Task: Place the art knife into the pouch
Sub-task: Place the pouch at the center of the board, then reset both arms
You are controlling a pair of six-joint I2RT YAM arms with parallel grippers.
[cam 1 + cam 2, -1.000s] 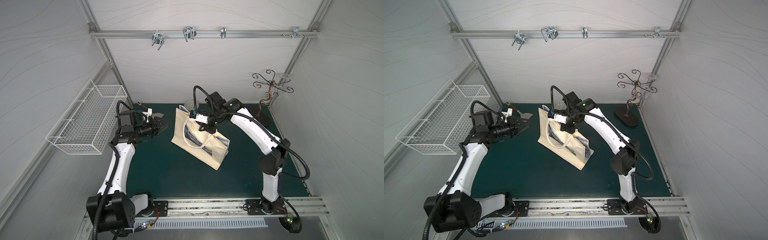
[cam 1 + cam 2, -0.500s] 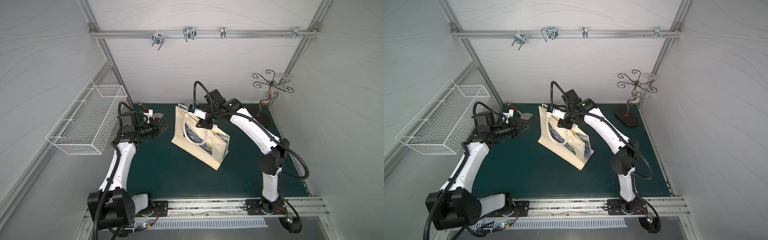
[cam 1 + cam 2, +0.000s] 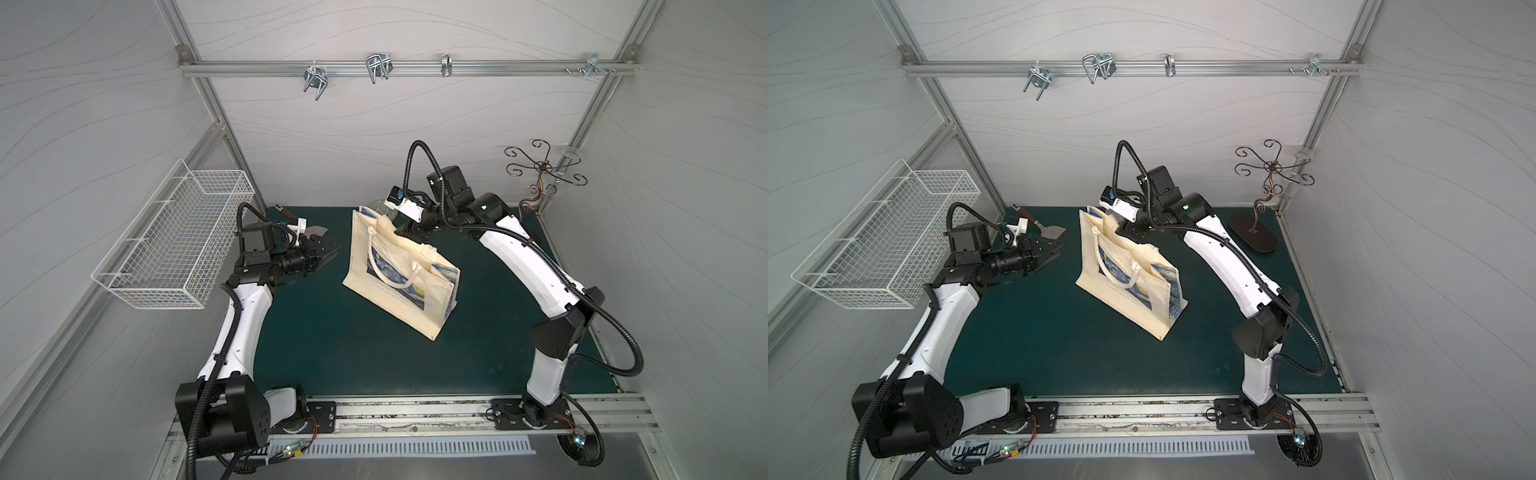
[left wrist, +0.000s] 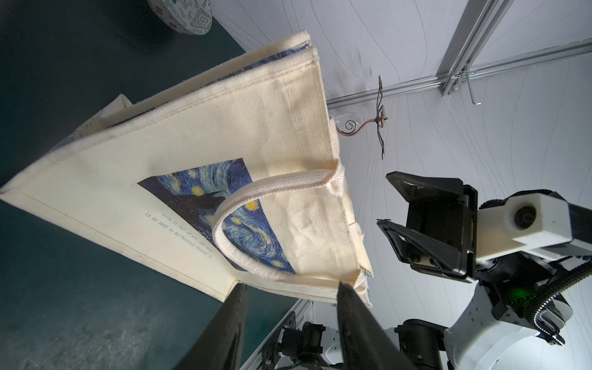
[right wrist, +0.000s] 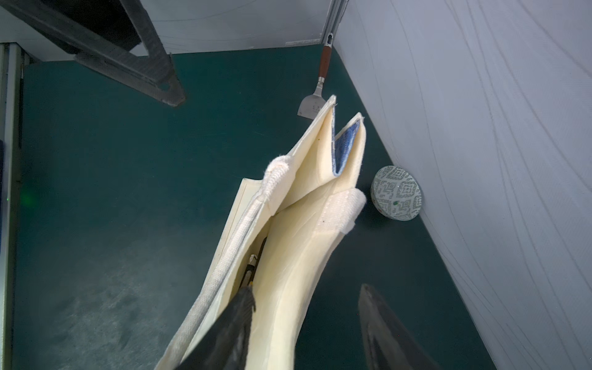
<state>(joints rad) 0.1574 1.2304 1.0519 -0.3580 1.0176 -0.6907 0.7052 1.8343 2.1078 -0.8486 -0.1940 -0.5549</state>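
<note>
The pouch (image 3: 399, 282) (image 3: 1125, 286), a cream tote with a blue night-sky print, stands on the green mat. In the right wrist view its mouth (image 5: 288, 224) gapes, and a slim dark piece with a white and yellow end, the art knife (image 5: 253, 266), lies inside. My right gripper (image 5: 307, 307) (image 3: 409, 232) (image 3: 1128, 226) (image 4: 384, 198) is open at the pouch's top rim, one finger over the mouth, holding nothing. My left gripper (image 4: 291, 288) (image 3: 328, 249) (image 3: 1050, 251) hovers open beside the pouch's printed face, apart from it.
A metal scraper (image 3: 318, 228) (image 5: 315, 102) with a brown handle lies at the back left. A round patterned container stands on the mat near the back wall behind the pouch. A white wire basket (image 3: 174, 245) hangs on the left wall. A curly metal stand (image 3: 1254, 237) is at back right.
My right gripper has gone from shut to open at the pouch's mouth and drawn back a little toward the far wall. The left arm has barely moved.
</note>
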